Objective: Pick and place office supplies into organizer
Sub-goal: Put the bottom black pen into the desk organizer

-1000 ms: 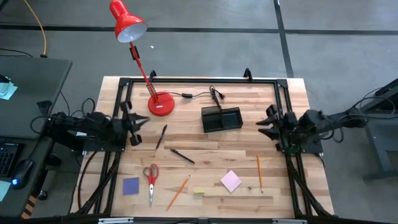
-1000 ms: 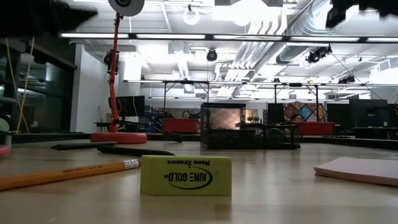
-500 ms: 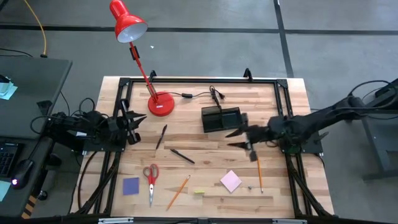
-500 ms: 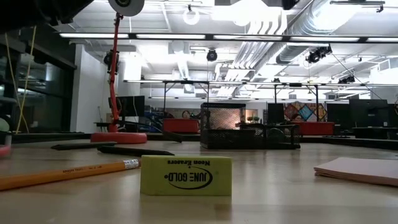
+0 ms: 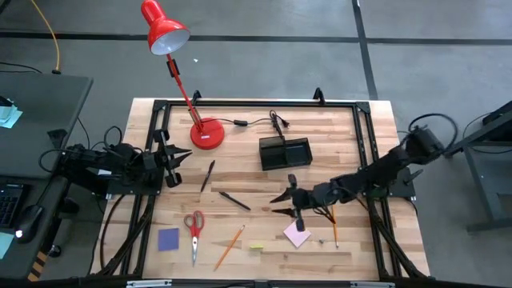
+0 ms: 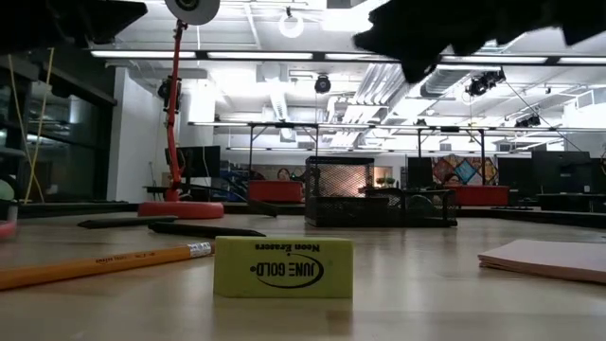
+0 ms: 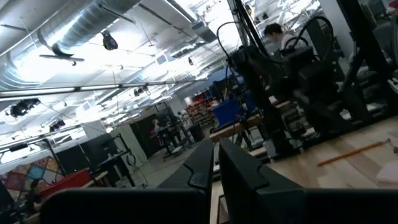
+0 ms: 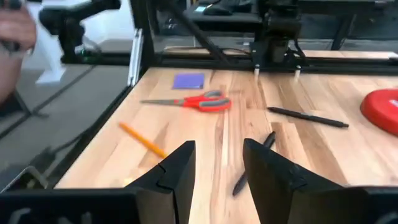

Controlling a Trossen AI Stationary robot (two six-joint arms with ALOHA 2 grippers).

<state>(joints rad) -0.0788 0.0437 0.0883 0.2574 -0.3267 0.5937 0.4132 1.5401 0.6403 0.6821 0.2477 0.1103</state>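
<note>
Hovering right gripper (image 5: 282, 202), fingers spread and empty, over the pink pad (image 5: 297, 233); we are well clear of the pen (image 5: 234, 201). Left gripper (image 5: 178, 158) clenched, parked far left. Organizer (image 5: 285, 153) sits mid-table, far side.

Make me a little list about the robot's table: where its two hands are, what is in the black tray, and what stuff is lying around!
left gripper: shut, waiting at the table's left edge
right gripper: open, holding nothing, reaching over the table above the pink sticky pad
organizer: looks empty
loose things: scissors, blue pad, two pens, two pencils, yellow eraser
also there: red lamp
</note>
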